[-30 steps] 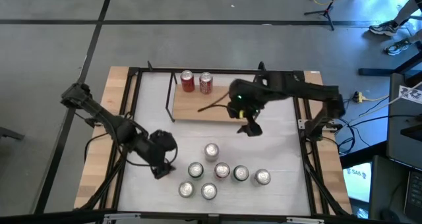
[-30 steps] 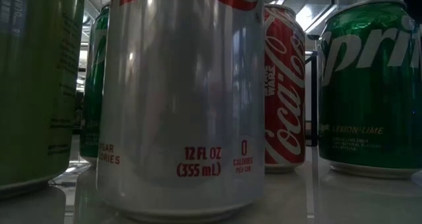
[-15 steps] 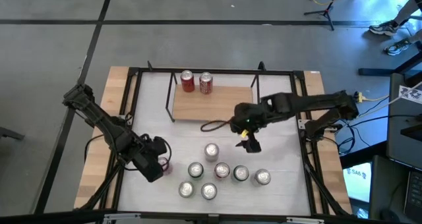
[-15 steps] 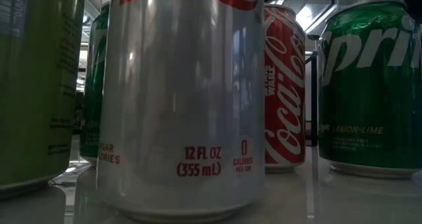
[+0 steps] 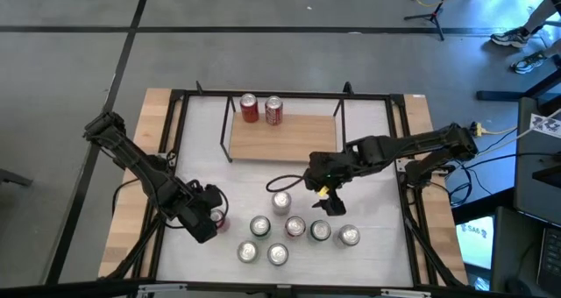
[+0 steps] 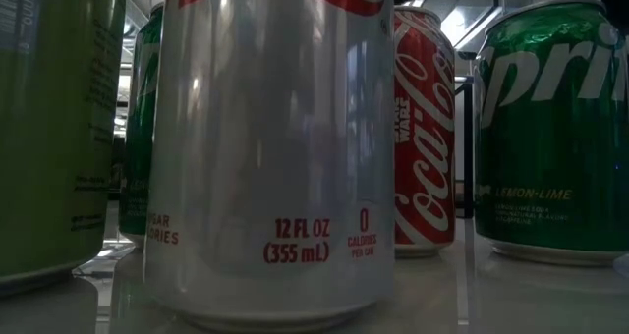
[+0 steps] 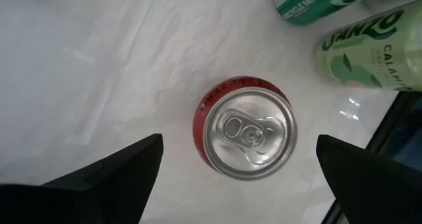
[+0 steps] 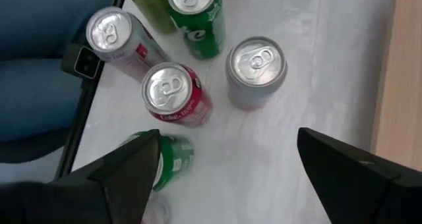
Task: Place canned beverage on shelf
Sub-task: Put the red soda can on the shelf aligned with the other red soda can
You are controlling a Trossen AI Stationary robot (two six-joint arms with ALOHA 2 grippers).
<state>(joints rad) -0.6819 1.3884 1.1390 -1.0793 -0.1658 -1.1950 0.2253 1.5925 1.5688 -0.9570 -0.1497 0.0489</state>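
Now your left gripper [image 7: 237, 178] is hovering, jaws apart, over a red can [image 7: 245, 127], ready to descend; right gripper [image 8: 224, 184] jaws are also standing apart.

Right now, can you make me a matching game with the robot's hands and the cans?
Things:
1. left gripper
2. right gripper
3. two red cans
4. shelf

Places or states:
A. standing at the shelf's back left corner
B. open above a lone red can
C. open above the cluster of cans
D. light wood board, mostly bare

Pairs: 1-B, 2-C, 3-A, 4-D
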